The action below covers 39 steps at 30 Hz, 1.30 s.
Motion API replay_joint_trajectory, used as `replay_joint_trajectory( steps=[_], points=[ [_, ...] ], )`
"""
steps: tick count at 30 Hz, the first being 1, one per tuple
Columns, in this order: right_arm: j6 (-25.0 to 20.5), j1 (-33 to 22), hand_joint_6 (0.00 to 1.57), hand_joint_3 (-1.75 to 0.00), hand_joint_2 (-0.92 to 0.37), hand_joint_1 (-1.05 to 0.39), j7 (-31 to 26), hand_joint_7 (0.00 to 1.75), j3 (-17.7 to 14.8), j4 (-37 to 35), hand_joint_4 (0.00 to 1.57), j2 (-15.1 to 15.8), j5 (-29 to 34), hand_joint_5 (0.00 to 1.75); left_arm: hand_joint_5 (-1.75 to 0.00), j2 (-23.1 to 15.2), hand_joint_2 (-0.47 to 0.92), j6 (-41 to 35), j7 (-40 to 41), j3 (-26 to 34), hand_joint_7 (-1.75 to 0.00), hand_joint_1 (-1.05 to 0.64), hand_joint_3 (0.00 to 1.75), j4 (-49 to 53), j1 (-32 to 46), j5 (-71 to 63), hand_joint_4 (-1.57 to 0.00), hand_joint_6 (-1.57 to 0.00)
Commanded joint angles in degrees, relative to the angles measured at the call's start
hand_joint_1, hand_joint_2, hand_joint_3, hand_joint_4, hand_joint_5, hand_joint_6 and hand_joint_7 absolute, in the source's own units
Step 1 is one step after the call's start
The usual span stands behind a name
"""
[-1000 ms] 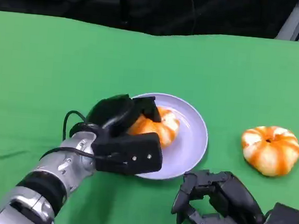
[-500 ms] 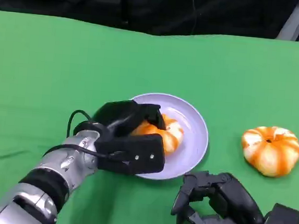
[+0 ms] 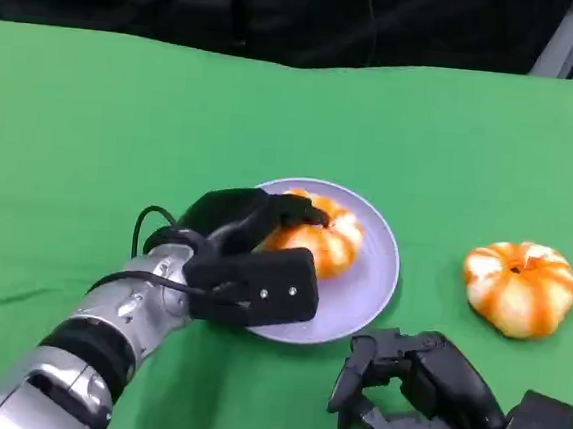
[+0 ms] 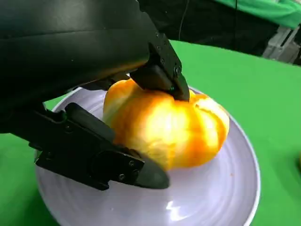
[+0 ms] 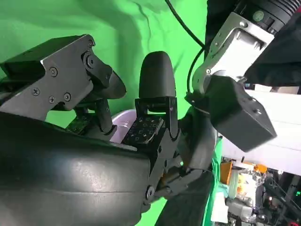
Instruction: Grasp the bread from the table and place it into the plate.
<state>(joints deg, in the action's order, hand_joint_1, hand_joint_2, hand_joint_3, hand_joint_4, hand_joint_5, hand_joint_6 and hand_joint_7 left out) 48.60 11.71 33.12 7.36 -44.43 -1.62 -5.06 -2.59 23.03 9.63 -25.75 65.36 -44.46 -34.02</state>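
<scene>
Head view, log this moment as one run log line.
left hand: letting go of bread | bread: on plate | second bread: on table, beside plate | right hand: holds nothing

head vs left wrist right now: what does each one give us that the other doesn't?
Head view alone: the second bread lying on the green table to the right of the plate, and the right hand near the bottom edge, fingers curled with nothing in them.

Left wrist view alone: a close look at the contact, with fingers on top of the bread and one low beside it.

Both: the left hand, the bread it is letting go of, and the lavender plate under it.
</scene>
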Motion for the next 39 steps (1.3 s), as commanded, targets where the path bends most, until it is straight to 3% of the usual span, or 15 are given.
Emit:
replay_joint_trajectory(
  steps=[1, 9, 24, 26, 29, 39],
  points=[
    [0.53, 0.68, 0.95, -1.12, -0.55, 0.08, 0.69, 1.06, -0.26, -0.6, 0.98, 0.22, -0.69, 1.29, 0.0, -0.74, 0.92, 0.79, -2.06, 0.69, 0.0, -0.82, 0.66, -0.71, -1.55, 1.37, -0.43, -0.36],
    [0.78, 0.63, 0.94, -1.13, -0.55, 0.08, 0.71, 1.06, -0.31, -0.23, 0.97, 0.5, -0.42, 1.3, -0.01, -1.89, 0.92, 0.87, -6.98, 2.39, -0.02, -0.9, 0.81, -3.9, -0.73, 3.98, -0.4, -0.39],
    [0.45, 0.34, 0.94, -1.14, -0.54, 0.1, 0.18, 1.07, -0.06, 0.85, 0.97, 0.52, -0.01, 1.32, -0.04, -3.03, 0.92, -0.8, -7.33, 1.81, -0.04, -0.94, 0.81, -6.68, 0.22, 3.64, -0.51, -0.52],
    [0.22, 0.21, 0.94, -1.14, -0.54, 0.11, -0.03, 1.07, -0.01, 1.3, 0.97, 0.62, 0.17, 1.32, -0.09, -2.96, 0.92, -0.83, -5.88, 1.73, -0.07, -0.9, 0.81, -6.71, 0.4, 3.36, -0.75, -0.76],
    [0.32, 0.29, 0.94, -1.15, -0.53, 0.11, 0.37, 1.08, -0.05, 1.18, 0.97, 0.61, -0.24, 1.32, -0.06, -2.65, 0.92, -1.17, -4.64, 1.74, -0.11, -0.87, 0.81, -6.66, 0.31, 3.26, -0.8, -0.96],
    [0.28, 0.15, 0.94, -1.17, -0.52, 0.12, 0.13, 1.09, 0.07, 1.48, 0.97, 0.58, 0.09, 1.33, -0.02, -2.81, 0.92, -2.25, -4.04, 1.7, -0.05, -0.83, 0.8, -8.16, 0.64, 2.98, -0.77, -0.93]
  ],
)
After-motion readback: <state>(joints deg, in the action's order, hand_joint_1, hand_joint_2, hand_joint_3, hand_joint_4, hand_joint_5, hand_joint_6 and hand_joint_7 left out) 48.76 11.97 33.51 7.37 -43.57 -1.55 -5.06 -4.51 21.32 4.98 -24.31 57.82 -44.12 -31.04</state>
